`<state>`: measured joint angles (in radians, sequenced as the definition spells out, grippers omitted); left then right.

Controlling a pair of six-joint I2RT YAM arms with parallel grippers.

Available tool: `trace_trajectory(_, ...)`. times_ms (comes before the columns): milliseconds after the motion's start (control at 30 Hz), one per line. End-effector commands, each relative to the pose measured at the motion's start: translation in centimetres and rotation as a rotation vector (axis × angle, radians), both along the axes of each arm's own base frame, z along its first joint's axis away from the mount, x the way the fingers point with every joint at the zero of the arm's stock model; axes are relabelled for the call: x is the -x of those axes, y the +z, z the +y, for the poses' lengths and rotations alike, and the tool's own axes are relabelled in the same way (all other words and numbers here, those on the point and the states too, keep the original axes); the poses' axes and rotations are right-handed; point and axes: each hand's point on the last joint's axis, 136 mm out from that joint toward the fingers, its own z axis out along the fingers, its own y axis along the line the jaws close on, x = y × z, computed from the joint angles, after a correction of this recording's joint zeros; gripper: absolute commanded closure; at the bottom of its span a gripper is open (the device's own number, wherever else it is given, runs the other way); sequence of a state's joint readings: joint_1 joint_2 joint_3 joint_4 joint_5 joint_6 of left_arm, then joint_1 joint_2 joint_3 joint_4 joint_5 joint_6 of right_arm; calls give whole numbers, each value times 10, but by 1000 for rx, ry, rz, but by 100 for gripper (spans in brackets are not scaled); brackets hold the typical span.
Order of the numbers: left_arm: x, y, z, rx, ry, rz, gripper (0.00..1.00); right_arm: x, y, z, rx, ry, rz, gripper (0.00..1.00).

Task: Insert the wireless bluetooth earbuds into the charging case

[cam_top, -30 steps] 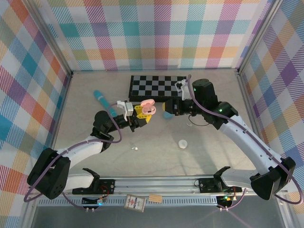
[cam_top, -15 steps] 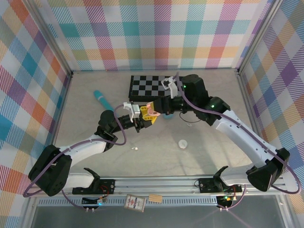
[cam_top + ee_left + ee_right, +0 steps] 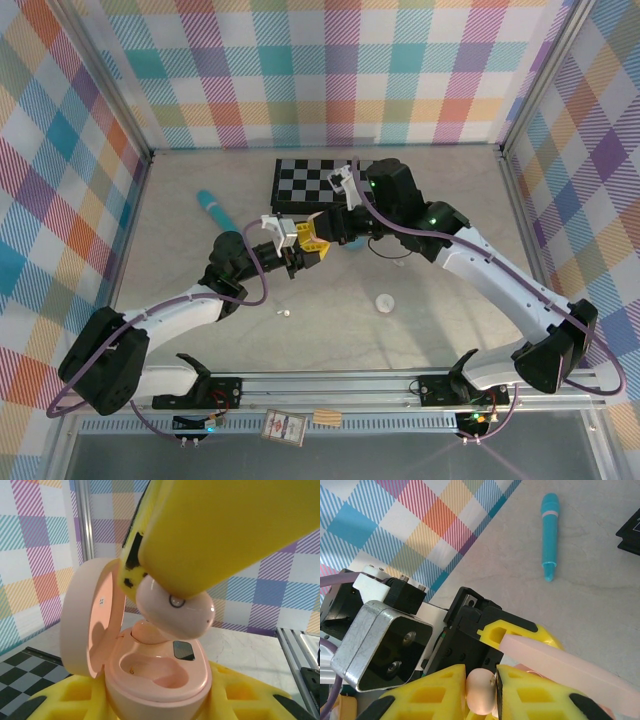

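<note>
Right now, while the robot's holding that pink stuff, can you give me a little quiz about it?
1. True or false: the lid of the pink case is shut.
2. What does the right end effector pinch? A) a pink earbud B) the teal pen C) the chessboard
3. Which end effector holds the case?
Key: 1 false, it stands open. 2 A. 3 the left end effector.
</note>
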<state>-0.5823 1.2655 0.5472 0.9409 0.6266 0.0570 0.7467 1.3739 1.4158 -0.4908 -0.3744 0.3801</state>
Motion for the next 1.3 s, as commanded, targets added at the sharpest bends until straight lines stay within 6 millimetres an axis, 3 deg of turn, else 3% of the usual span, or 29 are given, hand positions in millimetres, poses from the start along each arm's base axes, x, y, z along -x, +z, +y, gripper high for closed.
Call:
trace_trajectory(0, 10, 37, 1, 65, -6, -99, 70, -3, -4, 3, 23, -3, -7, 76)
trace_trajectory(367, 9, 39, 1, 65, -4, -88, 70, -5, -8, 5, 40, -7, -20, 76)
trace_trajectory(1000, 8, 42, 2, 56, 18, -79, 71, -12, -32, 10, 117, -28, -22, 74)
trace_trajectory(1267, 12, 46, 5, 47, 23, -85, 71, -17, -37, 0, 158, -80, -33, 72)
